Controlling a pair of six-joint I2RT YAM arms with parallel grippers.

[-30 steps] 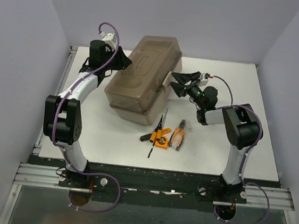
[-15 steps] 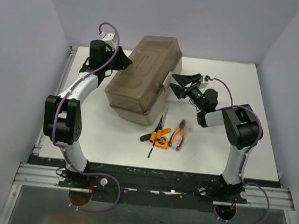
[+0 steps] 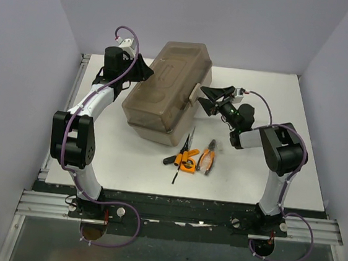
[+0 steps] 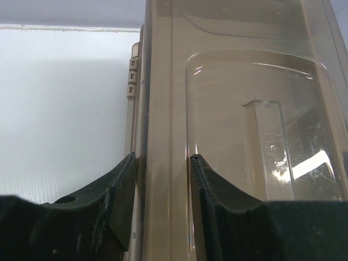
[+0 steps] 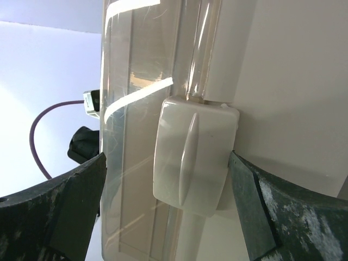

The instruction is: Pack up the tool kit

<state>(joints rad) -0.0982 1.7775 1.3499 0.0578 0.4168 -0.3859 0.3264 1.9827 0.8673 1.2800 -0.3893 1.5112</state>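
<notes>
The right arm has turned its wrist slightly. The right gripper (image 3: 203,100) hangs wide open, jaws astride the latch (image 5: 193,157) without clamping it. The left gripper (image 4: 163,160), jaws half closed, pinches the opposite rim of the shut toolbox (image 3: 165,92), which lies diagonally on the tabletop (image 3: 250,176). The hand tools (image 3: 191,157) lie outside it, nearer the right arm.

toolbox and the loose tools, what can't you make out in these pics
Inside the toolbox: every view, hidden by the smoky lid and glare.
The latch: right wrist view, too close to tell whether it is fastened.
The loose tools: top view only, small and overlapping; count unclear.
</notes>
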